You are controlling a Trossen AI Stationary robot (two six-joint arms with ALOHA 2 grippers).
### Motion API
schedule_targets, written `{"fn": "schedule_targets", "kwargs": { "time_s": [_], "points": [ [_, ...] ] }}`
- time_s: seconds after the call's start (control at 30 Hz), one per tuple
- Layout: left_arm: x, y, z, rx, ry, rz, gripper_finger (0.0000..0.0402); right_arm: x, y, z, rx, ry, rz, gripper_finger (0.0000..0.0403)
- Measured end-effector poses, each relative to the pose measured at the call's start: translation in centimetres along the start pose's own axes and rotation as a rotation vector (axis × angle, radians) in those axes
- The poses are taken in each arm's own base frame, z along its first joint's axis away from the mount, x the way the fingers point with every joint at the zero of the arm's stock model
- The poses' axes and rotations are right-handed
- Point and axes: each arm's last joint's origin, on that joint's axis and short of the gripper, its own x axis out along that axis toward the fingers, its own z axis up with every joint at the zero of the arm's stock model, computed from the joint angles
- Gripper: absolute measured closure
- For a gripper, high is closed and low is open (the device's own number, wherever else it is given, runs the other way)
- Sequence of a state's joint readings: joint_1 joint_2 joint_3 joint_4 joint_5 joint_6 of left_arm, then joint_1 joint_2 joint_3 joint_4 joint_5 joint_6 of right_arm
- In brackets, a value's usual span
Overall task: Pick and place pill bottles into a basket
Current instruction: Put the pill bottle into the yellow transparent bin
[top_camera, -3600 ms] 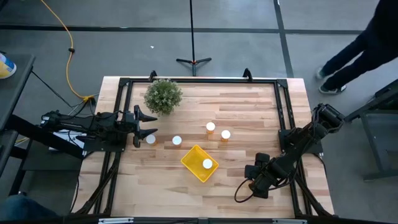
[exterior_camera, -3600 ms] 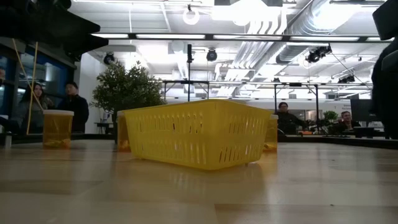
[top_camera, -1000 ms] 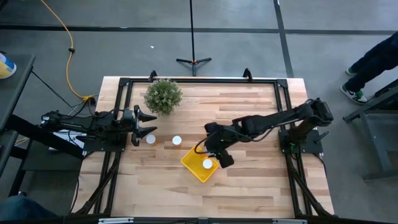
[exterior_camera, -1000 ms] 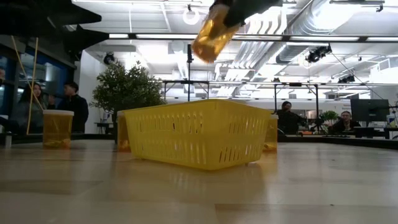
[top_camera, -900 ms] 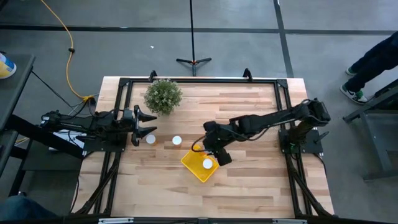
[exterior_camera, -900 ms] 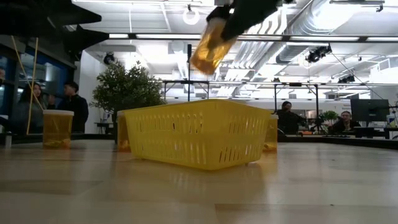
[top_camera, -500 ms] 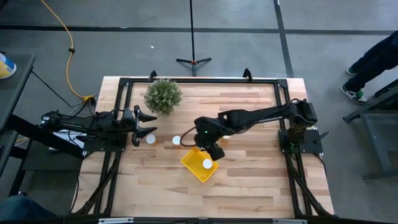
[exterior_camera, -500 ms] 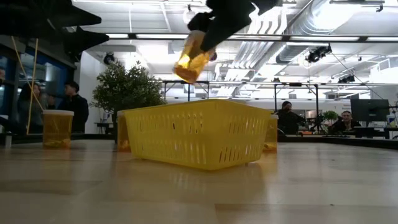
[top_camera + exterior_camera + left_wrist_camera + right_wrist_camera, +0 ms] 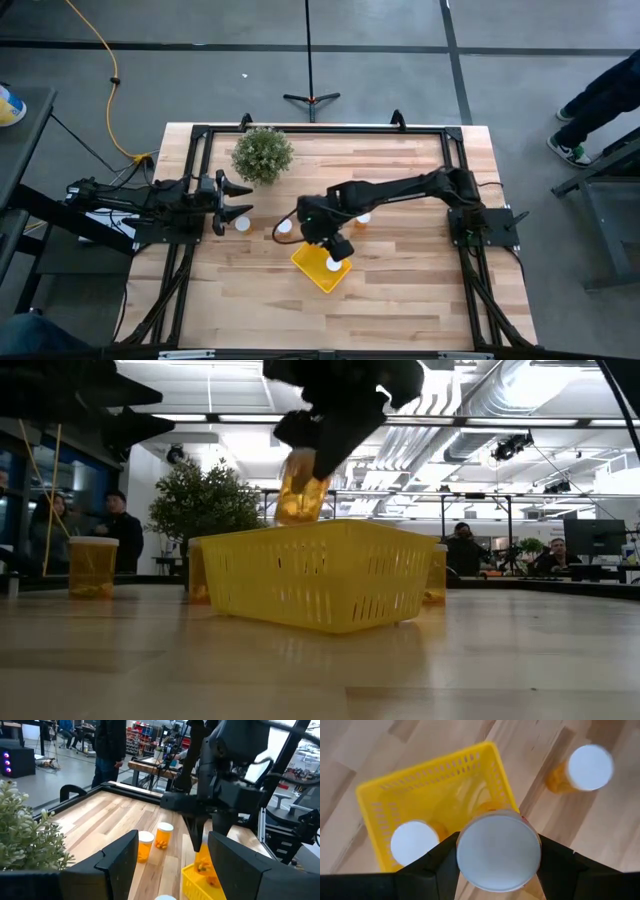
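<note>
Pill bottle (image 9: 498,851), no readable label, gripped in right hand (image 9: 318,232) above yellow basket (image 9: 310,262); left hand (image 9: 232,198) open.

No legible text or labels anywhere.

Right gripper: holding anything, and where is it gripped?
Yes: the right gripper holds a pill bottle at its white-capped top, above the basket. Left gripper holds nothing.

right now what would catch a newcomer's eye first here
The right claw, reaching to mid-table, holds a pill bottle just above the bright yellow basket, which already has one bottle inside. A green potted plant stands near the table's far edge.
</note>
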State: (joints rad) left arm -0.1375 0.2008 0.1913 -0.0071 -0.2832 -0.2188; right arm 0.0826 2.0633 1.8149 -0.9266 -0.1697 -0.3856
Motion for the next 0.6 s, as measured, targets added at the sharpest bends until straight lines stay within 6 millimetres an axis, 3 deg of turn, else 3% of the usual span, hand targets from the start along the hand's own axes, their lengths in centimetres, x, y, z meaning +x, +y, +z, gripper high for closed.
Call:
{"fn": "schedule_targets", "kwargs": {
  "time_s": [0.2, 0.6],
  "points": [
    [0.0, 0.0, 0.0, 0.001, 0.003, 0.000, 0.0126, 1.4, -0.4, -0.2, -0.031, 0.028, 0.009, 0.0194],
    [0.0, 0.0, 0.0, 0.001, 0.003, 0.000, 0.0126, 1.8, -0.4, -0.2, -0.053, 0.005, 0.007, 0.0194]
  ]
}}
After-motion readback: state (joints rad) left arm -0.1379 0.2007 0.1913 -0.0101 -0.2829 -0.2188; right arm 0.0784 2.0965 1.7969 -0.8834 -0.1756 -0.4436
